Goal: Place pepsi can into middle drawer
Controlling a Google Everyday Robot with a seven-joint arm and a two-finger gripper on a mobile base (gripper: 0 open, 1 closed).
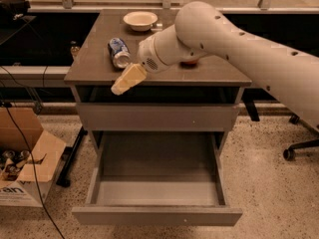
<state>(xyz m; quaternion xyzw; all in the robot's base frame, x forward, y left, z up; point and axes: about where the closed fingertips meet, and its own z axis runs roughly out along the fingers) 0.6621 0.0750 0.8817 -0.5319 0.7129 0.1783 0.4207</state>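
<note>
Reaching in from the right, the white robot arm (239,39) stretches across the grey cabinet's worktop (89,66), its rounded wrist over the front half. Below, the middle drawer (157,216) stands pulled well out, its grey floor in plain view. The upper drawer front (157,117) above it sits flush with the cabinet. On the speckled floor to the left stands an open cardboard box (25,168), with dark cables trailing past it. A pale bowl (140,20) rests near the worktop's back edge. The pepsi can (118,52) lies on its side on the left part of the worktop, silver end toward the front, well apart from the drawer below. The tan end effector (122,85) slants down and left over the worktop's front edge, just beside the can; whether it is clenched or released cannot be told. A sliver of something red (189,62) shows beneath the arm.
</note>
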